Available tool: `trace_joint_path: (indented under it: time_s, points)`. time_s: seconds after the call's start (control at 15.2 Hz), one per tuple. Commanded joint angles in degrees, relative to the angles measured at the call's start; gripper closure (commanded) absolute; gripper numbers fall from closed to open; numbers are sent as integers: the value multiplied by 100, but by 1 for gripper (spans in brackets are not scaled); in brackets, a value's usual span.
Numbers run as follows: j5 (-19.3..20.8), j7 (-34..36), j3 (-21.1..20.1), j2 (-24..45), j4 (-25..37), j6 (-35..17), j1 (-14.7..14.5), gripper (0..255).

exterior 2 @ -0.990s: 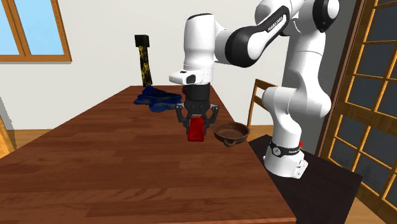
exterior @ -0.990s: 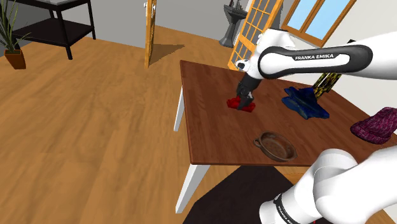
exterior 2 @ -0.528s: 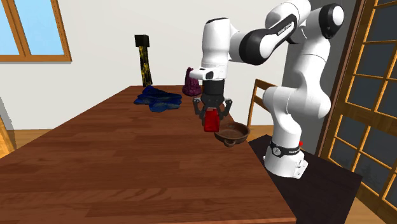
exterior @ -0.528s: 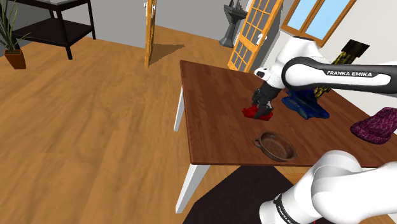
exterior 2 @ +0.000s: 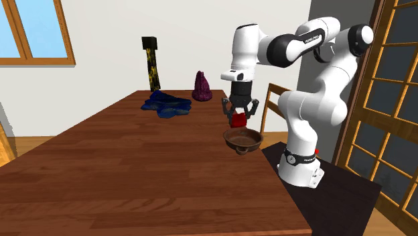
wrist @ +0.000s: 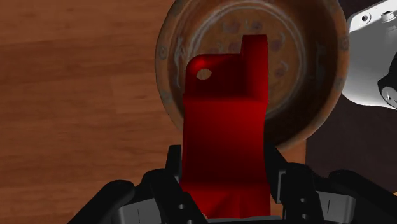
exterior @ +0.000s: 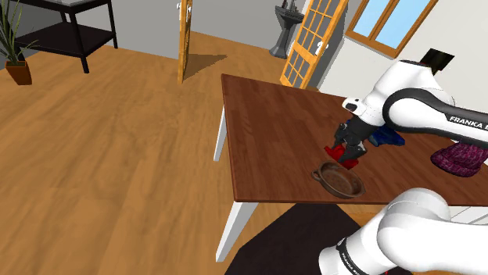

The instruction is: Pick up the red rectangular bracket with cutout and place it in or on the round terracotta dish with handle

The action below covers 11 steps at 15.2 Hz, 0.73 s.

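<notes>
My black gripper (exterior: 346, 151) is shut on the red bracket (exterior: 341, 153) and holds it in the air above the round brown dish (exterior: 340, 180) near the table's front edge. In the second exterior view the gripper (exterior 2: 239, 118) hangs with the bracket (exterior 2: 238, 120) just over the dish (exterior 2: 242, 140). In the wrist view the red bracket (wrist: 226, 121), with a small hole and a raised tab, is clasped between the fingers (wrist: 167, 175), and the dish (wrist: 305, 76) lies directly below it.
On the brown wooden table (exterior: 266, 141) lie a blue crumpled cloth (exterior 2: 165, 103) and a purple knitted object (exterior 2: 201, 86) toward the back. A dark tall post (exterior 2: 151, 64) stands behind them. My own base (exterior 2: 298, 164) stands close beside the dish.
The gripper has carried the red bracket across the table from its middle toward the dish and now holds it above the dish. The grip stayed shut.
</notes>
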<state>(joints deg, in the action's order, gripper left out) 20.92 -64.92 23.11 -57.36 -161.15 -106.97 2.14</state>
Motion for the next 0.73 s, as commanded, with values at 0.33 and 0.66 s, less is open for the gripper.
trace_joint_path:
  time_s: [0.33,0.66]
  points:
    - [411,-466,266,-1062,-655,418,665,255]
    - [629,-461,467,-980,-996,13,779,255]
